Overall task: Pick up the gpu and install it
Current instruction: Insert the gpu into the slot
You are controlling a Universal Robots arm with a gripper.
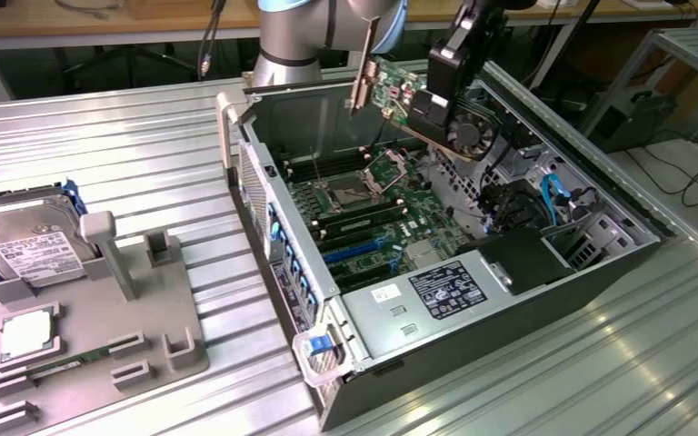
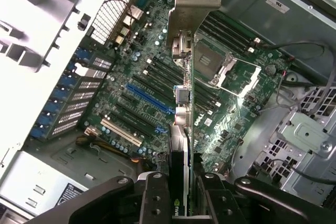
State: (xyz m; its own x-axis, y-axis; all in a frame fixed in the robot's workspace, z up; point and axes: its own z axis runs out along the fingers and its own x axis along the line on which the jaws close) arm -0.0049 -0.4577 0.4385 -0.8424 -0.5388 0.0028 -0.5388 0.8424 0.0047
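From where I stand, the black two-fingered gripper on the grey robot arm hangs over the open grey metal computer case. It is clamped on the gpu – a thin green-and-dark circuit card with a round black fan on its face. The card is in the air, tilted and on edge, above the case's far end and clear of the green motherboard beneath it. Its long pale silver metal bracket points toward the exterior view's left.

In the wrist view the gripper shows its dark fingers pressed against both faces of the gpu, which is seen edge-on, with the bracket at its far end. Below the card lies the motherboard, with its square silver processor socket to one side of the card's edge and a long blue expansion slot to the other. The card touches neither.

Beside the case, toward the exterior view's left, a grey moulded parts holder sits on the ribbed metal table. It carries a silver labelled hard drive and a small square silver chip – both well apart from the gripper.
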